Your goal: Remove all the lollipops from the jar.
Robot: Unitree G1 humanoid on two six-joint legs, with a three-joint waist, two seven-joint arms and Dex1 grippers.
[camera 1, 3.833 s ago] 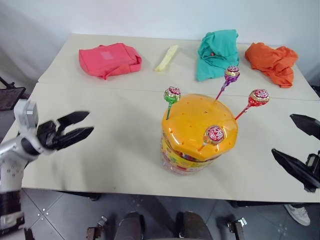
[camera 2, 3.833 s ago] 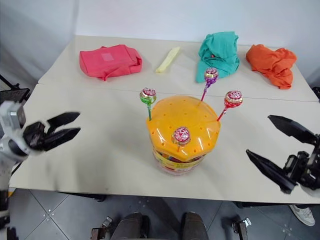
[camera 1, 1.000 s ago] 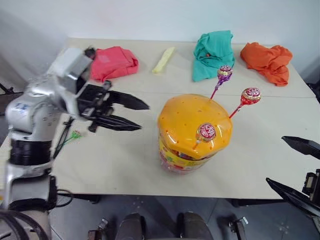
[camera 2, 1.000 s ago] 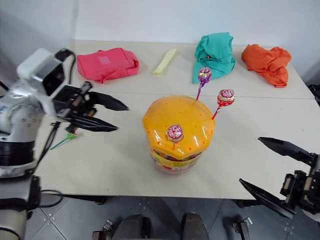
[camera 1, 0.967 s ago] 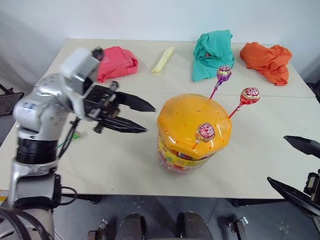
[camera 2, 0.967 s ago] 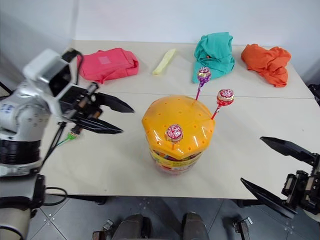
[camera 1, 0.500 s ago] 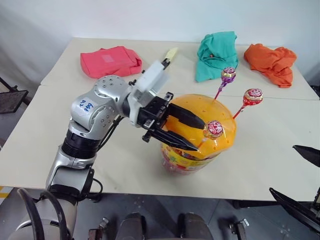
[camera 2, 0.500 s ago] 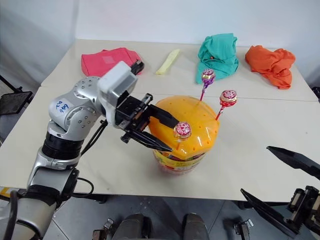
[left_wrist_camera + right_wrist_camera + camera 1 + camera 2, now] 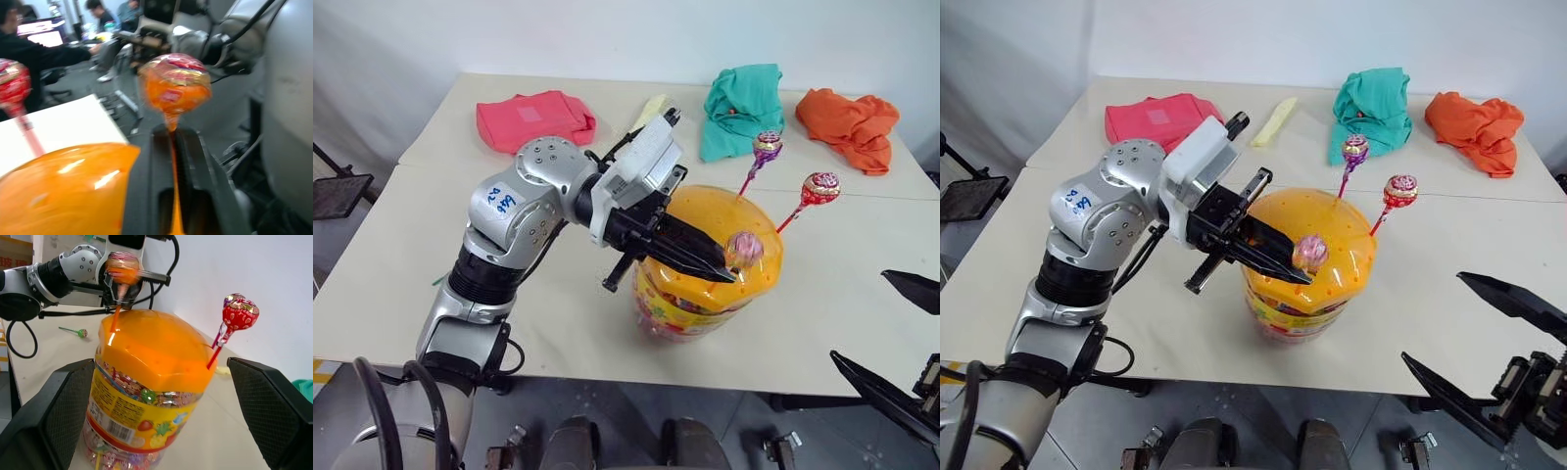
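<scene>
You're looking at a jar point(image 9: 142, 396) of clear glossy plastic under a shiny orange lid point(image 9: 156, 350). The lollipops point(image 9: 239, 313) wear crinkly, glinting foil-like wrappers. Your left gripper point(image 9: 710, 262) has matt black fingers on a brushed silver arm point(image 9: 524, 211); the cloths point(image 9: 847, 117) along the table's point(image 9: 401, 255) far edge look soft and matt.

Head views overhead; wrists close (jar point(image 9: 146, 382) shared).

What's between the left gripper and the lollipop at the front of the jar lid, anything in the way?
Nothing visible. The left gripper is already shut on that lollipop's stick, just below the wrapped head and above the jar's orange lid. Two other lollipops stand farther back in the lid, clear of the grip.
</scene>
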